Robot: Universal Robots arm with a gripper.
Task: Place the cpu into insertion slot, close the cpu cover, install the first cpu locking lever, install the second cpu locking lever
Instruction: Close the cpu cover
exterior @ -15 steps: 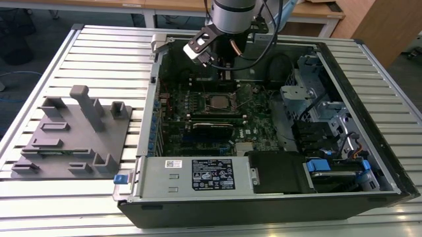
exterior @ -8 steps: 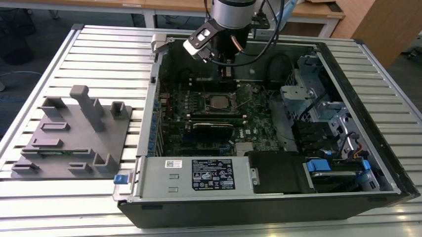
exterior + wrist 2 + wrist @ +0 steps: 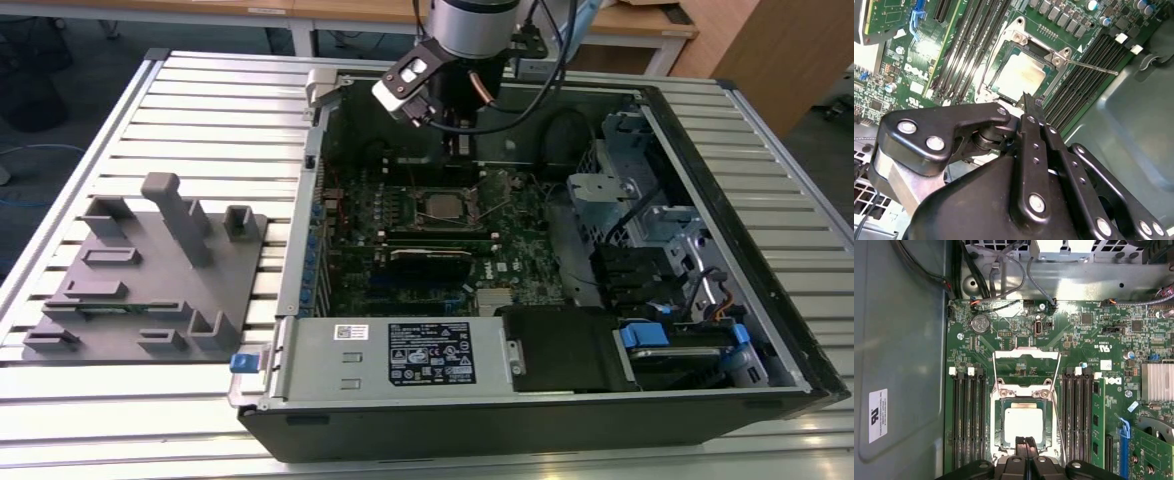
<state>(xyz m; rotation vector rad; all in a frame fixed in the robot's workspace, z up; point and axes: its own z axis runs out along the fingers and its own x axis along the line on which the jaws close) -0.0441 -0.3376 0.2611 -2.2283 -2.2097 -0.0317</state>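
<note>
The cpu sits seated in the insertion slot near the middle of the motherboard, silver top facing up. The gripper hangs just above the slot's edge, beside the chip and apart from it. Its two black fingers are pressed tip to tip and carry nothing. In the second wrist view the gripper points at the cpu from the same close range.

The cpu cover is open, swung back off the slot on its hinge, with green board showing through its cut-out. One locking lever juts out free over the memory slots. A second thin lever runs along the other side of the cover, and I cannot tell whether it is latched.

The gripper's body hides the slot edge nearest it in both wrist views.

In the exterior view the arm reaches into the far end of the open computer case, which lies on a slatted table with its power supply at the near edge. A grey fixture plate lies beside the case.
</note>
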